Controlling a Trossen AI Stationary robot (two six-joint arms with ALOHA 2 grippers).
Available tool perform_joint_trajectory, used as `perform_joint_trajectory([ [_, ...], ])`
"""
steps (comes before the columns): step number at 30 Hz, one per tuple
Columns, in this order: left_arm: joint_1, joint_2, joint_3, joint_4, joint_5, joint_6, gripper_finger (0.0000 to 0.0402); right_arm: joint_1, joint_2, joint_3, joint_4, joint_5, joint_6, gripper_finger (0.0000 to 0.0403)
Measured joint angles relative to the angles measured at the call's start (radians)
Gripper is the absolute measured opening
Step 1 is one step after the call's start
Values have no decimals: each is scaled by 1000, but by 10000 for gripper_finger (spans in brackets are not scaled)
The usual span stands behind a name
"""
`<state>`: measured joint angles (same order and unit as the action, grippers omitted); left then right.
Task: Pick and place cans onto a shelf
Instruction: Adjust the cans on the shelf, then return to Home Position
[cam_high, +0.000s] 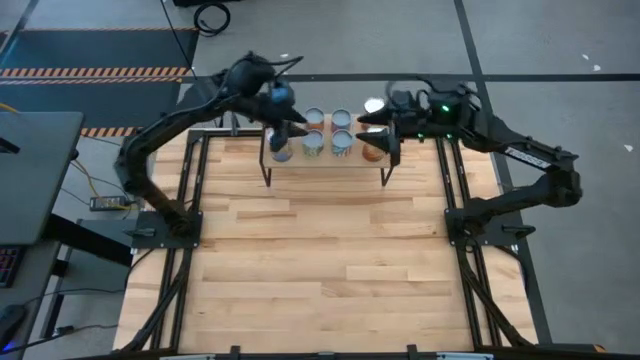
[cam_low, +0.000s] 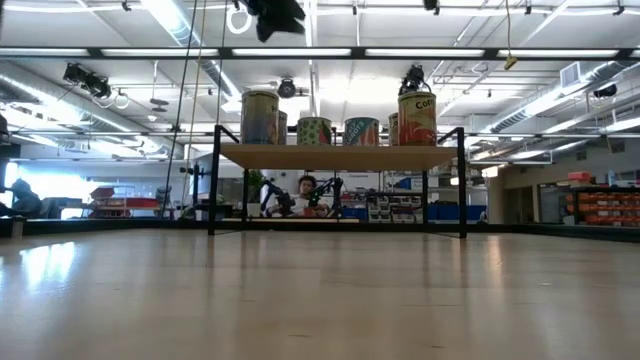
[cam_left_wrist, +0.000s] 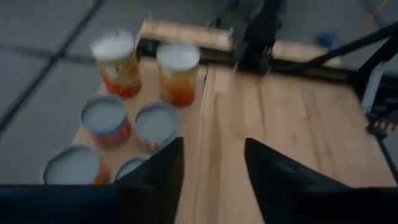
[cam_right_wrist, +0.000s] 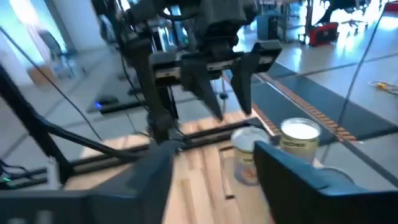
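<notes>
The shelf (cam_high: 325, 161), a light-wood board on black legs, stands at the table's far side; it also shows in the low view (cam_low: 340, 156). Several cans (cam_high: 328, 132) stand upright on it in two rows, with silver tops and orange, blue and green labels (cam_low: 314, 131). My left gripper (cam_high: 295, 130) hovers open and empty above the shelf's left end, high over the cans in the low view (cam_low: 275, 15). My right gripper (cam_high: 385, 132) hovers open and empty above the shelf's right end. In the left wrist view (cam_left_wrist: 214, 168) the cans (cam_left_wrist: 106, 121) lie beside the fingers.
The wooden tabletop (cam_high: 320, 260) stretches in front of the shelf to the near edge. Black frame rails (cam_high: 190, 190) run along both sides. In the right wrist view my left gripper (cam_right_wrist: 217, 74) faces mine above two cans (cam_right_wrist: 298, 140). A person (cam_low: 305, 190) sits in the room behind.
</notes>
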<state>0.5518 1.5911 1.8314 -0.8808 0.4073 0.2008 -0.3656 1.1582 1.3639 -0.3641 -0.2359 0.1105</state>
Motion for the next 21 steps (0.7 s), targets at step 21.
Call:
perform_joint_trajectory([
  [21,-13,-706,-595,236,7,-170,25,34,-456,-111,56,7,23,102],
])
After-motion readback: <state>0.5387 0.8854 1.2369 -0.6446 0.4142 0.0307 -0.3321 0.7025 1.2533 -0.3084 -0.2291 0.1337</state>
